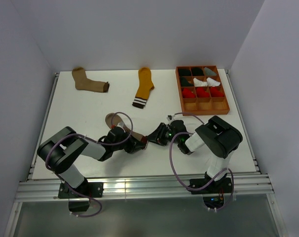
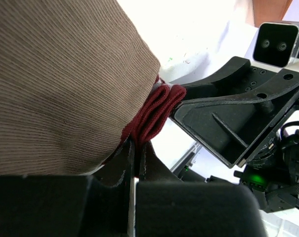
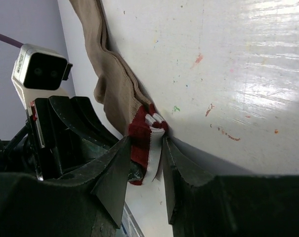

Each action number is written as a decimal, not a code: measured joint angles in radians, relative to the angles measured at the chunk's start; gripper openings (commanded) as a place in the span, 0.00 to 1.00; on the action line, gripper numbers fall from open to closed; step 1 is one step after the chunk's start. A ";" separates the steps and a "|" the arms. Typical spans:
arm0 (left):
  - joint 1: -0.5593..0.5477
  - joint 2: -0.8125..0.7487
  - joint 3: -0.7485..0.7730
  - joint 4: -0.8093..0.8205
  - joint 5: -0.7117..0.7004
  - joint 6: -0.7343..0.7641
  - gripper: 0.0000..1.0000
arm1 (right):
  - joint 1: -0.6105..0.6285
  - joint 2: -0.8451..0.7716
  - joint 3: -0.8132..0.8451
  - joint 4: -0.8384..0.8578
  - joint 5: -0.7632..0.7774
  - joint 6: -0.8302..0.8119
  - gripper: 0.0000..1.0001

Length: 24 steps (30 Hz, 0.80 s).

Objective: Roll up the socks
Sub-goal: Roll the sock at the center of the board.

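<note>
The light brown sock point(image 1: 117, 121) with a red-white striped cuff lies near the front middle of the table. Both grippers meet at its cuff end. My left gripper point(image 1: 136, 143) is shut on the red cuff point(image 2: 156, 111); the sock body point(image 2: 55, 84) fills that wrist view. My right gripper point(image 1: 152, 138) has its jaws part open around the striped cuff point(image 3: 148, 140) from the other side, and the sock body point(image 3: 114, 94) trails away on the table. The tan sock with a dark cuff point(image 1: 88, 81) and the mustard sock point(image 1: 144, 87) lie flat at the back.
An orange compartment tray point(image 1: 181, 96) at the back right holds black, grey, white and red rolled bundles. The table's front edge and rail run just in front of the grippers. White walls enclose the left, back and right.
</note>
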<state>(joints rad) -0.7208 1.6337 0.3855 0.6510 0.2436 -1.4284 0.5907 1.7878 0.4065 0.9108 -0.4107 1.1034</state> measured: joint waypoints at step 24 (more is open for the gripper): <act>0.031 0.020 -0.063 0.179 0.051 -0.108 0.00 | -0.002 0.093 0.021 0.117 -0.076 0.039 0.37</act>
<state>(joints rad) -0.6903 1.6535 0.3222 0.8303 0.2951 -1.5368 0.5892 1.8805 0.4278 1.0283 -0.4866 1.1419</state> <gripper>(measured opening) 0.040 0.389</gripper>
